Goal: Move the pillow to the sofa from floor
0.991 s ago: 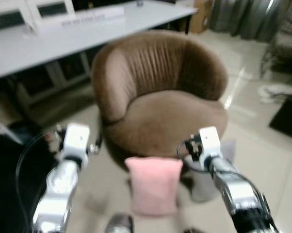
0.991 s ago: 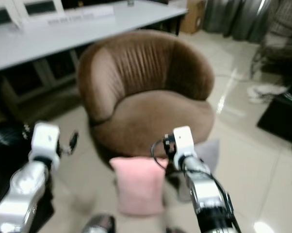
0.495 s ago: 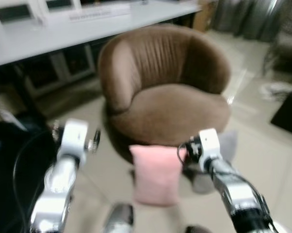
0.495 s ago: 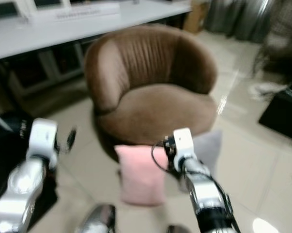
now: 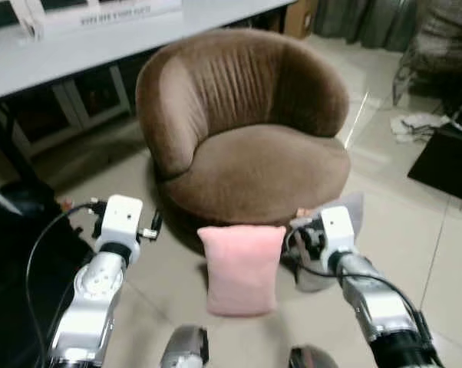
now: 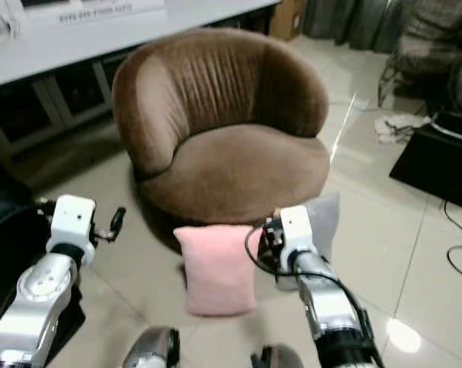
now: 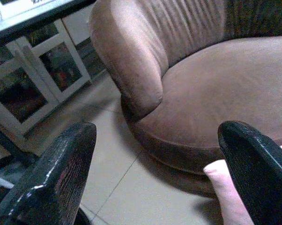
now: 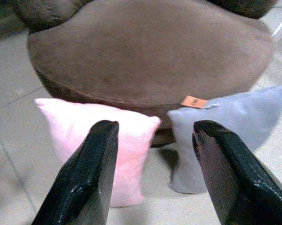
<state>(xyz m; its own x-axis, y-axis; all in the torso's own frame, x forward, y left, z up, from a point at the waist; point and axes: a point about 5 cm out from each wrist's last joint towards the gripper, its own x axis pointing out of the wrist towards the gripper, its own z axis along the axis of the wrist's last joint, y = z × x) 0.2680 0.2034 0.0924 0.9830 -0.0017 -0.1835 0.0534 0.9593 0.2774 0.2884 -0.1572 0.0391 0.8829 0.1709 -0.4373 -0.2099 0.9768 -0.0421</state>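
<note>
Nearest me, the left gripper (image 7: pixel 155 173) hangs over the floor (image 5: pixel 415 230) at about 9 o'clock of the pink pillow (image 5: pixel 241 268), fingers spread wide and empty. The right gripper (image 8: pixel 155 173), fingers also apart, hovers at the pillow's 3 o'clock. The pink pillow stands upright on the floor, leaning against the brown sofa (image 5: pixel 246 130), with a grey pillow (image 8: pixel 225 136) just beside it. Beyond the sofa runs a white surface (image 5: pixel 70 46).
</note>
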